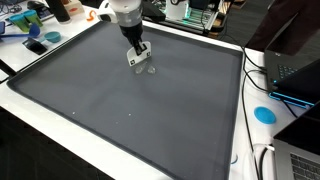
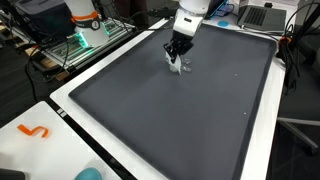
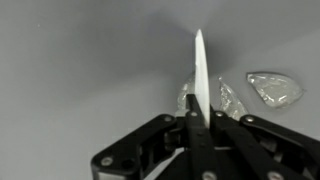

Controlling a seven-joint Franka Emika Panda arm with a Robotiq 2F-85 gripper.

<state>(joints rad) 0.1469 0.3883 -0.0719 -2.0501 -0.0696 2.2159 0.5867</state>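
Note:
My gripper (image 1: 137, 53) (image 2: 178, 56) hangs low over the far part of a dark grey mat (image 1: 120, 110) (image 2: 170, 120). Its jaws are shut on a thin white flat piece (image 3: 200, 75), seen edge-on in the wrist view between the fingertips of the gripper (image 3: 198, 125). In both exterior views the white piece (image 1: 134, 61) (image 2: 176, 66) sticks out below the fingers, just above or touching the mat. Crumpled clear plastic (image 3: 272, 88) lies on the mat beside it, with another clear bit (image 3: 226, 98) right behind the white piece.
The mat has a raised rim and lies on a white table (image 1: 60, 140). Laptops and cables (image 1: 295, 80) sit along one side, with a blue disc (image 1: 264, 114) on the table. Clutter and an orange-white object (image 2: 85, 25) stand beyond the mat. An orange squiggle (image 2: 35, 131) lies near a corner.

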